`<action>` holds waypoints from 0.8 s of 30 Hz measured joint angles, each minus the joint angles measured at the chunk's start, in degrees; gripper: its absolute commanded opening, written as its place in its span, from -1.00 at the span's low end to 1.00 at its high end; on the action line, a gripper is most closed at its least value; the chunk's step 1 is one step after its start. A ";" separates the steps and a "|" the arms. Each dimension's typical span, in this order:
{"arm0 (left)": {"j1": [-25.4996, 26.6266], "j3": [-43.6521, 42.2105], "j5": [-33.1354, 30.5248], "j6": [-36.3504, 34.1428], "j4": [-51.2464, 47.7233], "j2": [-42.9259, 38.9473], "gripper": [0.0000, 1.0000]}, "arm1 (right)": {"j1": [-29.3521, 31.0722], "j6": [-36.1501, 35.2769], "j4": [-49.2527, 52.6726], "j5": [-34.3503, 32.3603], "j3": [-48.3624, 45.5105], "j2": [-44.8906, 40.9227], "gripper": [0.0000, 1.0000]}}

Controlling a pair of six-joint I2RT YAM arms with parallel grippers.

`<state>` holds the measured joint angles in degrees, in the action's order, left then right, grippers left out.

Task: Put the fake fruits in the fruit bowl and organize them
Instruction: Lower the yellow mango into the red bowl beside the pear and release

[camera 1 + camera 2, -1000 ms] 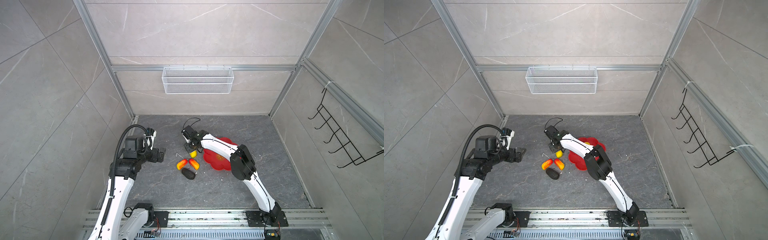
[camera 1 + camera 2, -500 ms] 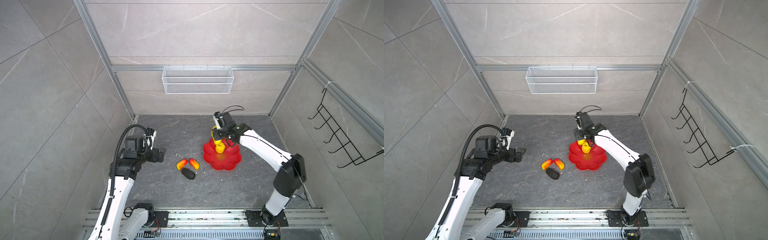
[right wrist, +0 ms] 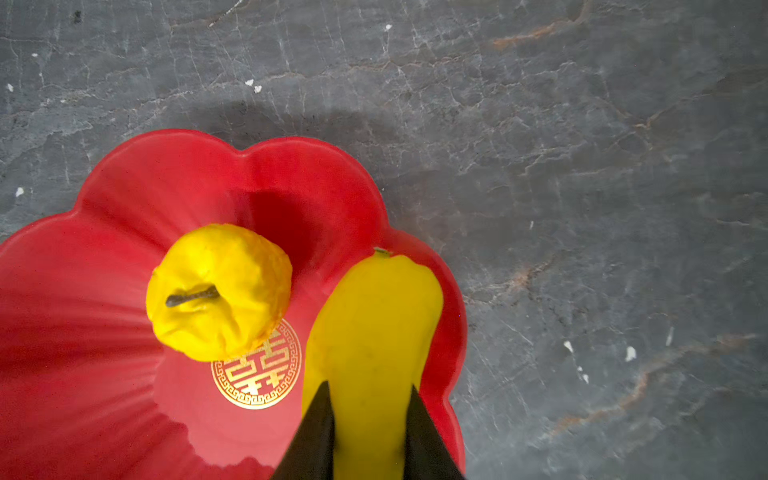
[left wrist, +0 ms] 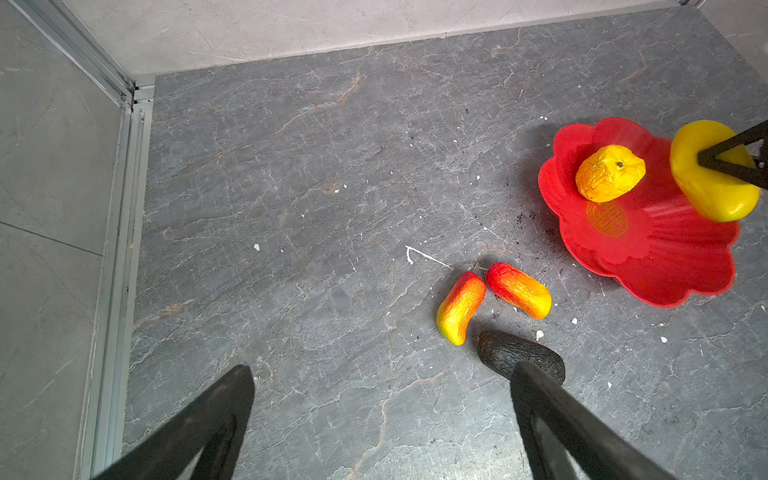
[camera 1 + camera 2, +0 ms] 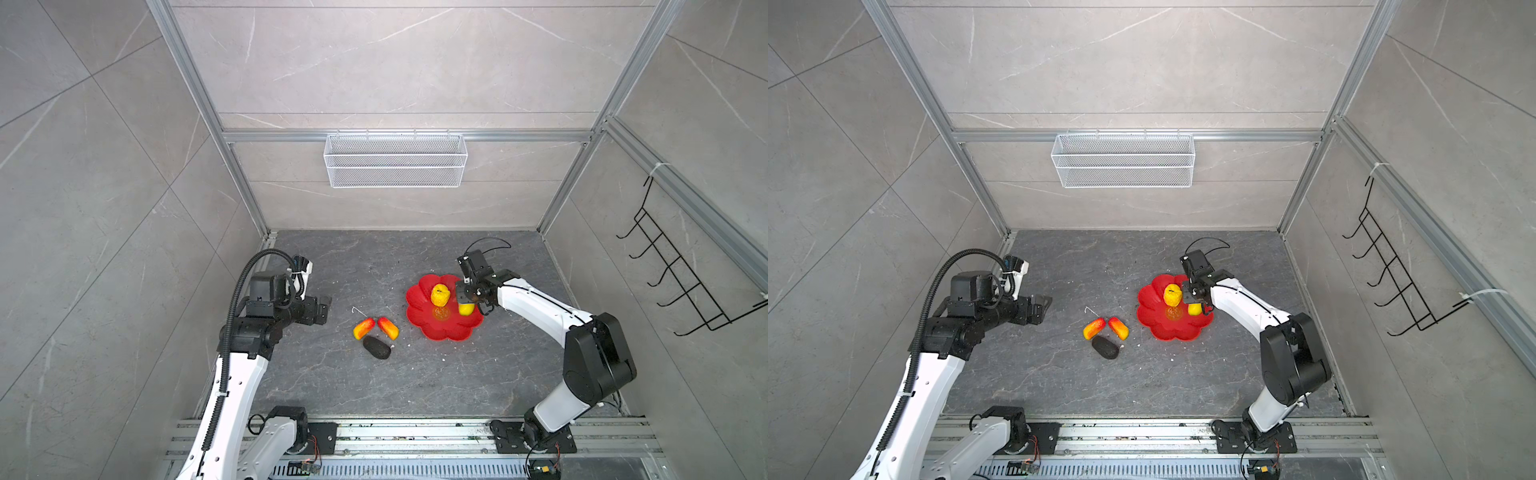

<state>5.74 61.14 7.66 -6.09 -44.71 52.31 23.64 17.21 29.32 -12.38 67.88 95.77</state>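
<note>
The red flower-shaped fruit bowl (image 5: pixel 444 328) (image 5: pixel 1167 328) lies right of centre on the grey floor. A round yellow fruit (image 5: pixel 440 294) (image 3: pixel 220 291) rests in it beside the gold emblem. My right gripper (image 5: pixel 465 301) (image 3: pixel 369 386) is shut on the elongated yellow fruit (image 5: pixel 466 308) (image 3: pixel 374 332), held over the bowl's right side. Two red-orange-yellow oblong fruits (image 5: pixel 364 328) (image 5: pixel 388 327) and a black oval fruit (image 5: pixel 376 347) lie on the floor left of the bowl. My left gripper (image 5: pixel 326 307) (image 4: pixel 382 368) hovers open and empty left of them.
A white wire mesh basket (image 5: pixel 395 160) hangs on the back wall. A black hook rack (image 5: pixel 681 282) is fixed to the right wall. Aluminium posts mark the cell's corners. Small white crumbs dot the floor round the fruits.
My right gripper has carried the elongated yellow fruit from beside the floor fruits, over the bowl, to its right side. The left arm has not moved.
</note>
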 measured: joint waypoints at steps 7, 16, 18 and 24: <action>0.00 0.00 0.00 0.00 0.00 0.00 1.00 | 0.00 1.07 -2.75 2.60 -0.20 3.23 -0.43; 0.00 -0.02 -0.02 0.00 0.02 0.00 1.00 | 0.00 1.25 -3.76 3.23 -0.72 4.94 -0.19; 0.00 -0.20 -0.02 0.00 0.11 -0.02 1.00 | 0.00 1.25 -3.61 3.23 -0.72 5.25 -0.11; 0.00 -0.46 -0.02 0.00 0.17 -0.02 1.00 | 0.02 0.52 -0.76 3.10 -0.48 1.81 0.30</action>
<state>5.74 60.69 7.64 -6.09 -44.53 52.29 23.66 17.74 28.56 -9.28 67.40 97.58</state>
